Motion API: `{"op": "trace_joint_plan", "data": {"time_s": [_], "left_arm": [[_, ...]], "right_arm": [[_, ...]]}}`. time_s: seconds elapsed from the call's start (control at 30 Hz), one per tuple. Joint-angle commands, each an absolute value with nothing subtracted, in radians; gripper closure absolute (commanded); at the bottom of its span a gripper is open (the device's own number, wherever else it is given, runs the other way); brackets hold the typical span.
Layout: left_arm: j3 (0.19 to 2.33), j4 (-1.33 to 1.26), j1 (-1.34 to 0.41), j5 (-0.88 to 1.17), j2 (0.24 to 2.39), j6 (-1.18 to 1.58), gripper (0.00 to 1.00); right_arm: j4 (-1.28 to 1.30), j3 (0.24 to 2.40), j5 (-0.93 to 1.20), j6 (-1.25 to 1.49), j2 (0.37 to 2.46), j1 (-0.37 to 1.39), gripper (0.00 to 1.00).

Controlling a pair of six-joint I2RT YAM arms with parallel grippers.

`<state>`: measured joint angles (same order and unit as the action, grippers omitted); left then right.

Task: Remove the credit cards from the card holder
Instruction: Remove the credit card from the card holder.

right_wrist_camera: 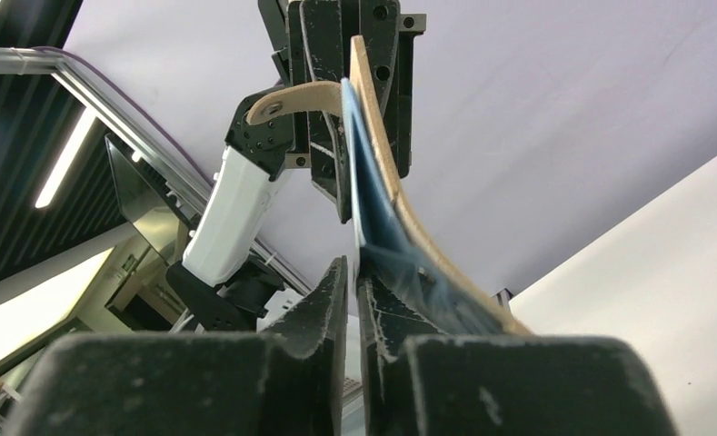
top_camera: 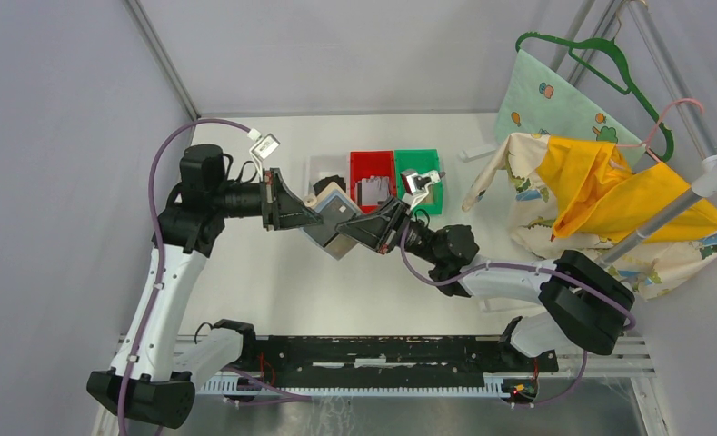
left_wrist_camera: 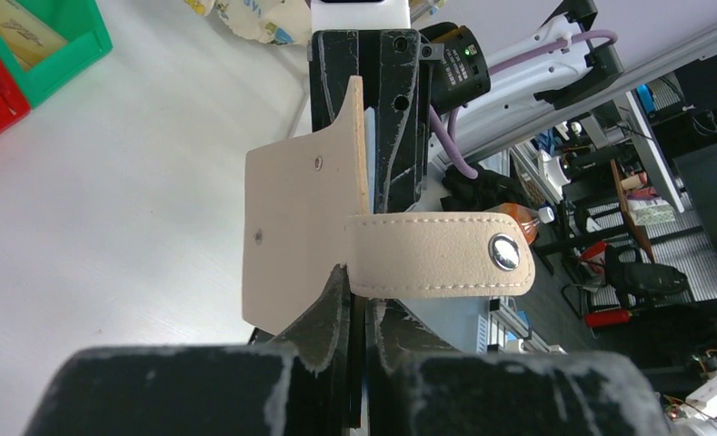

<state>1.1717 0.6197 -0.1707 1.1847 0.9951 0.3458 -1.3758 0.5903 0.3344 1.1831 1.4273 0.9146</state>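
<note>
The beige card holder (top_camera: 335, 214) hangs in the air between my two grippers, in front of the bins. The left gripper (top_camera: 322, 218) is shut on a thin layer at its near edge (left_wrist_camera: 359, 272). The beige flap (left_wrist_camera: 295, 227) lies to the left of the jaws, and the snap tab (left_wrist_camera: 441, 254) folds over to the right. The right gripper (top_camera: 348, 232) is slightly open around the other end, with a bluish clear sleeve (right_wrist_camera: 368, 218) running down into its jaws (right_wrist_camera: 355, 263). A silvery-grey rectangle, perhaps one of the credit cards, shows on the holder from above.
A white bin (top_camera: 319, 170), a red bin (top_camera: 373, 163) and a green bin (top_camera: 418, 162) stand behind the grippers, with dark and grey flat pieces in the first two. Cloths (top_camera: 600, 195) on hangers fill the right side.
</note>
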Motion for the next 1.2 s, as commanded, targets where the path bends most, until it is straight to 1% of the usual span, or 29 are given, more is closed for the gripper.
{"op": "trace_joint_plan", "data": {"time_s": [0.0, 0.03, 0.1, 0.13, 0.23, 0.43, 0.5, 0.57, 0.77, 1.17], "left_arm": [[1.209, 0.532, -0.159, 1.206, 0.978, 0.331, 0.98], [1.21, 0.532, -0.158, 1.207, 0.976, 0.332, 0.98], [1.21, 0.532, -0.158, 1.208, 0.973, 0.336, 0.98], [1.21, 0.532, -0.158, 1.21, 0.974, 0.339, 0.98], [1.213, 0.534, -0.158, 1.21, 0.967, 0.344, 0.98], [1.213, 0.536, -0.158, 1.21, 0.955, 0.352, 0.98], [1.215, 0.539, -0.158, 1.203, 0.956, 0.35, 0.96], [1.226, 0.55, -0.158, 1.183, 0.963, 0.349, 0.93], [1.253, 0.596, -0.158, 1.182, 1.006, 0.346, 0.89], [1.246, 0.573, -0.158, 1.167, 0.985, 0.351, 0.87]], "right_arm": [[-1.514, 0.575, 0.331, 1.217, 1.412, 0.912, 0.77], [-1.53, 0.577, 0.327, 1.226, 1.419, 0.912, 0.72], [-1.555, 0.585, 0.318, 1.243, 1.437, 0.915, 0.71], [-1.567, 0.593, 0.317, 1.253, 1.448, 0.917, 0.72], [-1.609, 0.607, 0.314, 1.274, 1.467, 0.922, 0.83], [-1.616, 0.609, 0.307, 1.274, 1.469, 0.929, 0.96], [-1.618, 0.602, 0.307, 1.275, 1.464, 0.929, 1.0], [-1.628, 0.586, 0.306, 1.273, 1.457, 0.929, 1.0], [-1.611, 0.563, 0.317, 1.257, 1.444, 0.929, 1.0], [-1.656, 0.548, 0.315, 1.261, 1.452, 0.929, 1.0]]}}
